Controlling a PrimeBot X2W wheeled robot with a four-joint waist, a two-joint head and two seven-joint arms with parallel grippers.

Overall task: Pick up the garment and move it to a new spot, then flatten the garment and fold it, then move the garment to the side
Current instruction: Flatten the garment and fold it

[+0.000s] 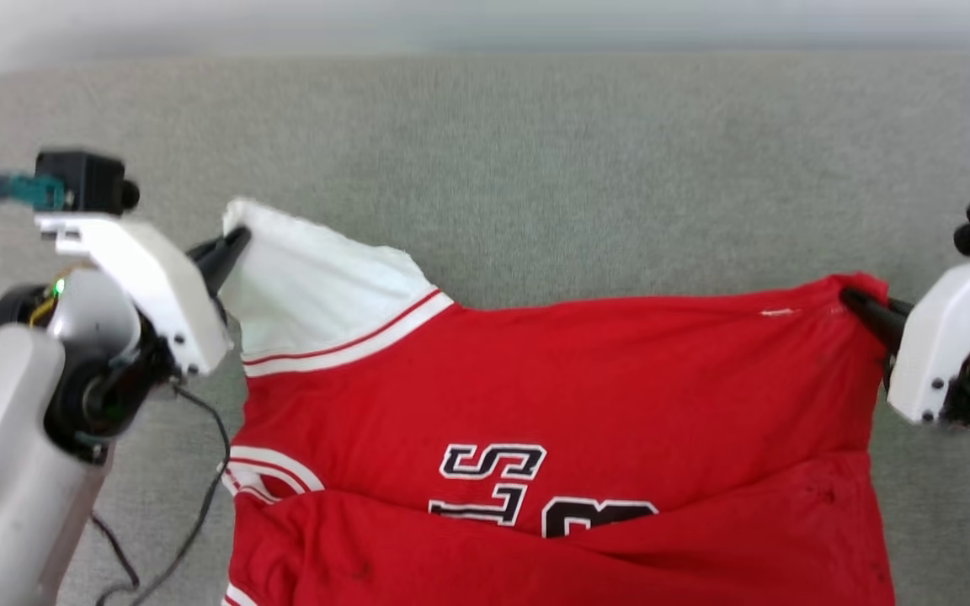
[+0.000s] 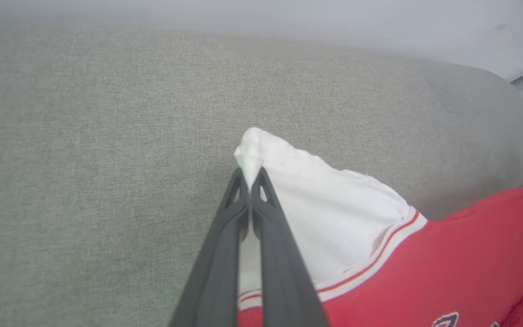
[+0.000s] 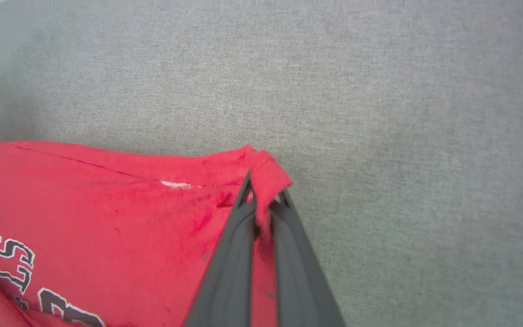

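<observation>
Two pairs of jaws pinch the shirt (image 1: 552,379), spread on grey upholstery (image 1: 535,168), the left on its white sleeve tip (image 2: 252,150), the right on a red corner (image 3: 270,172); light, limp cloth, it likely sags between holds unless kept taut.

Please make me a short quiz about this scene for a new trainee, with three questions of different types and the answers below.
1. True or false: the left gripper is shut on the white sleeve of the red jersey.
2. What does the right gripper pinch? A) the striped collar B) a red corner of the jersey C) nothing
3. Fill in: the letters on the jersey are ___ with white outlines.
Key: 1 true; 2 B; 3 black.
</observation>
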